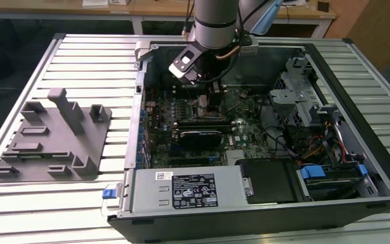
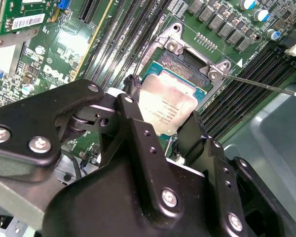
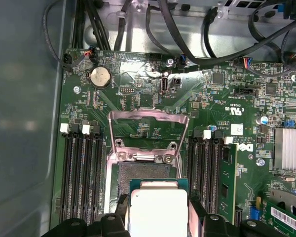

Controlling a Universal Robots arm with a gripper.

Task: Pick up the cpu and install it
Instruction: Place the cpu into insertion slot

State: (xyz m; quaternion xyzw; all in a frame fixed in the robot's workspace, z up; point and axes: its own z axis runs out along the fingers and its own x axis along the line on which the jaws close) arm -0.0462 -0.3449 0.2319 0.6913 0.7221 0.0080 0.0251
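In the exterior view you see the gripper [image 1: 215, 100] lowered into the open computer case [image 1: 357, 101]; its own body hides what it holds.

The second wrist view shows you both fingers [image 2: 138, 133] clamped on the cpu [image 2: 165, 106] over the socket [image 2: 187, 69]. You cannot tell whether the two touch.

In the first wrist view the cpu [image 3: 158, 210] is cut off at the picture's edge, and the raised load frame [image 3: 148, 129] stands just beyond the socket [image 3: 145, 173].

Bright, even light is falling across the slatted table [image 1: 79, 61] in the exterior view, while the inside of the computer case [image 1: 263, 226] is sitting in shade. In both wrist views the cpu [image 2: 167, 106] [image 3: 158, 212] lid is glaring pale, nearly washing out its print. The case wall [image 3: 24, 123] is giving back a hazy sheen, possibly from lamps above.
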